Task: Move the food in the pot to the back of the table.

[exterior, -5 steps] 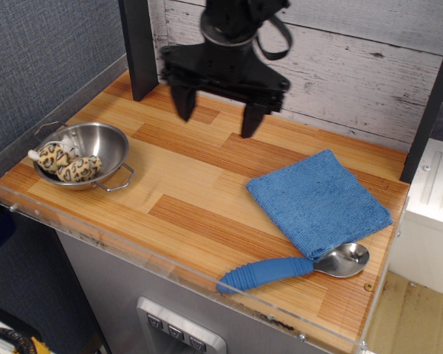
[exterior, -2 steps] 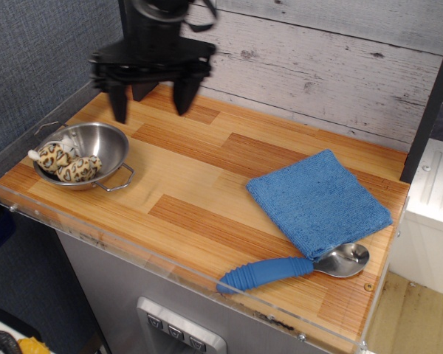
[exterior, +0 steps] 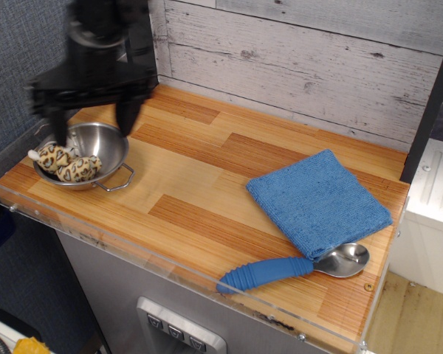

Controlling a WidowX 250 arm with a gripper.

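1. Since a second ago the gripper [exterior: 91,122] has travelled from above the middle of the back edge of the table [exterior: 207,184] over to the left end — it now hangs over the pot [exterior: 88,153], where 0.4 s ago it was just behind the pot, nearer the back-left corner.
2. Nothing else has shifted: the pot, the food [exterior: 65,164], the blue cloth [exterior: 317,200] and the spoon [exterior: 295,267] lie where they lay before.
3. The arm comes down from the upper left of the view, its dark body blurred by motion, with the two fingers pointing down.
4. The jaws stand wide apart and hold nothing — one finger [exterior: 55,127] is over the pot's left rim, the other [exterior: 127,118] over its back right rim.
5. Whether the fingertips touch the pot cannot be told through the blur.
6. The food lies inside the pot, against its front left wall, near the table's front-left corner.
7. The blue cloth lies flat toward the right edge, and the spoon sits by the front edge, its steel bowl touching the cloth's front corner.
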